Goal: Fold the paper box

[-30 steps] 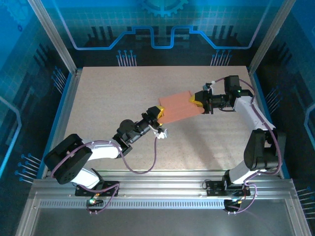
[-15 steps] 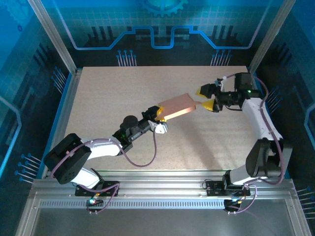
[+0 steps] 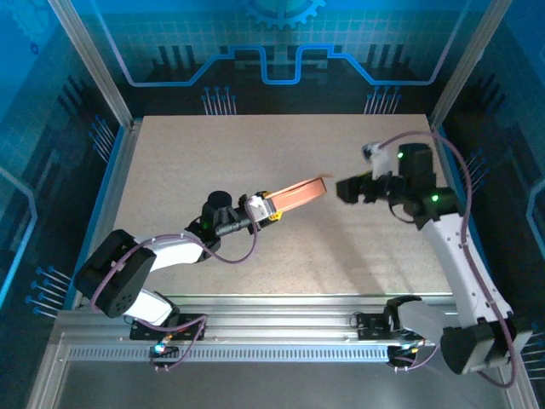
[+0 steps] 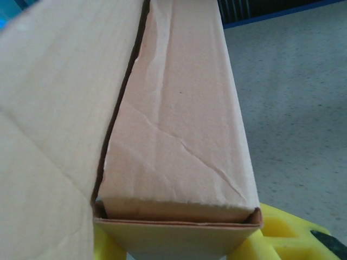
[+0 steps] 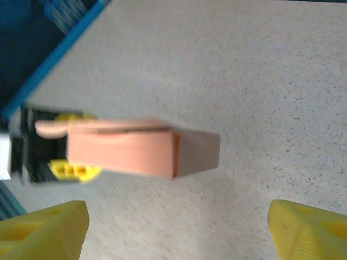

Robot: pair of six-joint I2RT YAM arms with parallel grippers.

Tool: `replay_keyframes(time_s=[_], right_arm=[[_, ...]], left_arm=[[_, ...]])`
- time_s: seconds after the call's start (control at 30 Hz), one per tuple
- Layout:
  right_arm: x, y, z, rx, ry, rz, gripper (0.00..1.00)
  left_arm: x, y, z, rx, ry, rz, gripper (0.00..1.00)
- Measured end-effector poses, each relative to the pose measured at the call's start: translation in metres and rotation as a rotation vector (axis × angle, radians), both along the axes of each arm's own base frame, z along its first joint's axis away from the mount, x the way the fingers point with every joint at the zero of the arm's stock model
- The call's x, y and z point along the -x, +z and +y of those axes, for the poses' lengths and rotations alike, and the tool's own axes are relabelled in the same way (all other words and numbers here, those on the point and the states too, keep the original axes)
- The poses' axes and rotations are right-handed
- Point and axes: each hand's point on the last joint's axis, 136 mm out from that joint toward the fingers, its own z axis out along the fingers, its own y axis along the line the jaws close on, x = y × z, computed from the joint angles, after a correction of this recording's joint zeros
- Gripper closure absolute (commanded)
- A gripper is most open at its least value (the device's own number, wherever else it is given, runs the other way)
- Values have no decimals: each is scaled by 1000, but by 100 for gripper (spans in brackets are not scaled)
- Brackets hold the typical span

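The paper box (image 3: 298,193) is a salmon-orange, partly folded long shape held above the table, turned on its edge in the top view. My left gripper (image 3: 266,209) is shut on its near end. In the left wrist view the box (image 4: 173,119) has creased panels and a flap standing off to the left, and yellow fingers (image 4: 271,233) clamp its lower end. My right gripper (image 3: 349,189) is open and apart from the box's far end. In the right wrist view the box (image 5: 141,149) floats ahead of the spread yellow fingertips (image 5: 43,233).
The speckled beige table (image 3: 255,145) lies under both arms. Blue rails and metal posts (image 3: 115,162) border it on the left, right and back. A purple cable (image 3: 243,256) loops near the left arm.
My right gripper opened, let go of the box's far end and drew back to the right. My left gripper turned the box from flat onto its edge and shifted slightly left.
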Motion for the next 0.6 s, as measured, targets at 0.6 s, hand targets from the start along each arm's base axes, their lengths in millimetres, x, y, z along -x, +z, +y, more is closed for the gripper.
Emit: replay_keyframes(time_s=[0.6], right_arm=[[-30, -51, 30, 299, 228, -23, 45]], left_arm=[[40, -45, 9, 55, -112, 375, 69]])
